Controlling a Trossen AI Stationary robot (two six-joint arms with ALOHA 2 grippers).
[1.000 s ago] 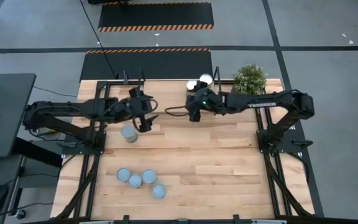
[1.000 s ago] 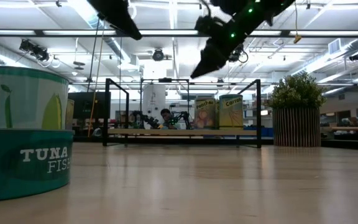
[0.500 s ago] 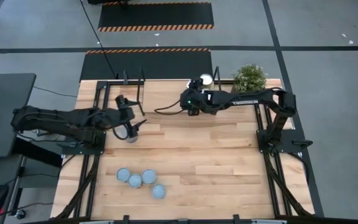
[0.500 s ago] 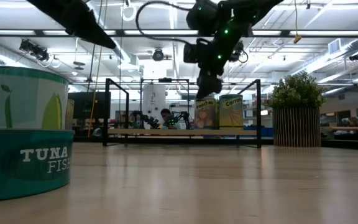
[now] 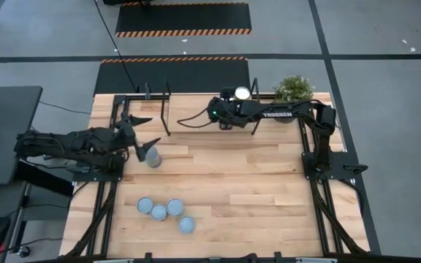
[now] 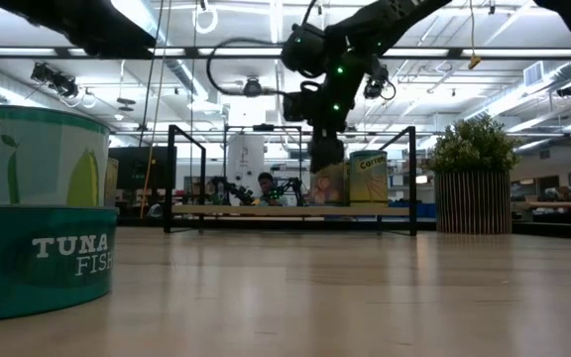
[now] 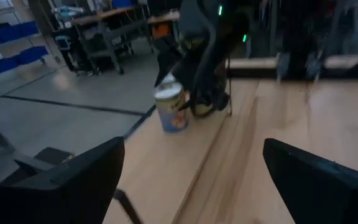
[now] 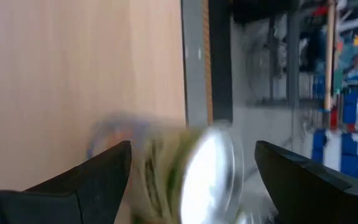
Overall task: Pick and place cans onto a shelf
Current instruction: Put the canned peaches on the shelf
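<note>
Two cans stand on the shelf (image 5: 188,102) at the table's far edge. My right gripper (image 5: 226,104) is open around the left one (image 5: 229,93). Its fingers stand on either side of the can (image 8: 185,168), with a gap at each side in the right wrist view. In the low view the gripper (image 6: 323,161) hangs down over this can (image 6: 327,186), beside the second can (image 6: 368,177). My left gripper (image 5: 145,133) is open and empty (image 7: 191,180), just left of a lone can (image 5: 153,158) that stands on the table.
Several cans (image 5: 165,212) stand grouped near the front left; one of them (image 6: 38,213) fills the low view's left. A potted plant (image 5: 294,90) stands at the far right, beside the shelf. Bare wood lies across the table's middle and right (image 5: 254,183).
My right gripper has moved toward the far edge and come down from above the table to the left can on the shelf. It has turned but still slants. My left gripper has drawn back toward the table's left edge, away from the middle.
</note>
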